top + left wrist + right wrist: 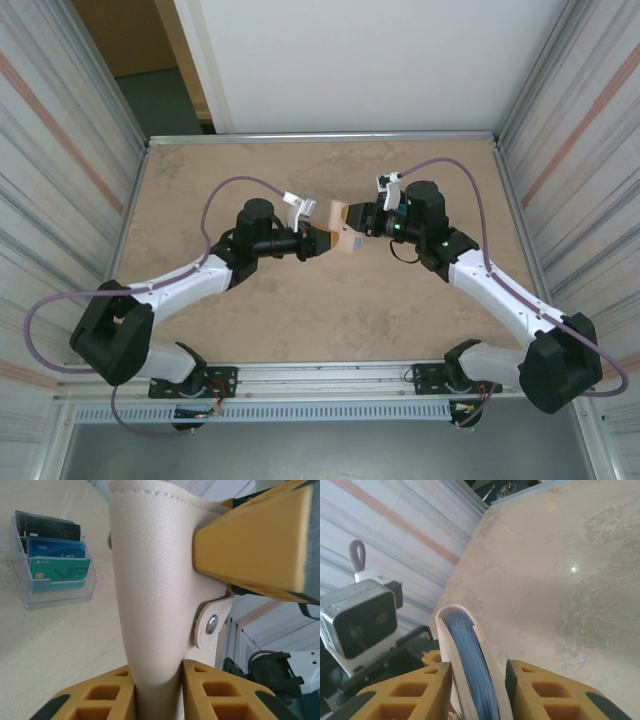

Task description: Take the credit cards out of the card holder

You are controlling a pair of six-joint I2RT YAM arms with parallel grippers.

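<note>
The tan card holder (345, 243) hangs above the middle of the table between both grippers. My left gripper (322, 240) is shut on it. In the left wrist view its yellow fingers pinch the lower end of the holder (155, 580), below the snap tab (212, 624). My right gripper (362, 220) stands round the other end. In the right wrist view the holder (487, 655) leans on one jaw of the right gripper (479, 664), with a thin dark gap at the other. Blue edges (470, 655) show between its leaves. The credit cards inside it are hidden.
A clear plastic tray (60, 592) stands on the table to the right, holding dark, blue and teal cards (57, 572). Ribbed metal walls (60, 150) close in the table (300, 330) on both sides, and a white panel stands at the back.
</note>
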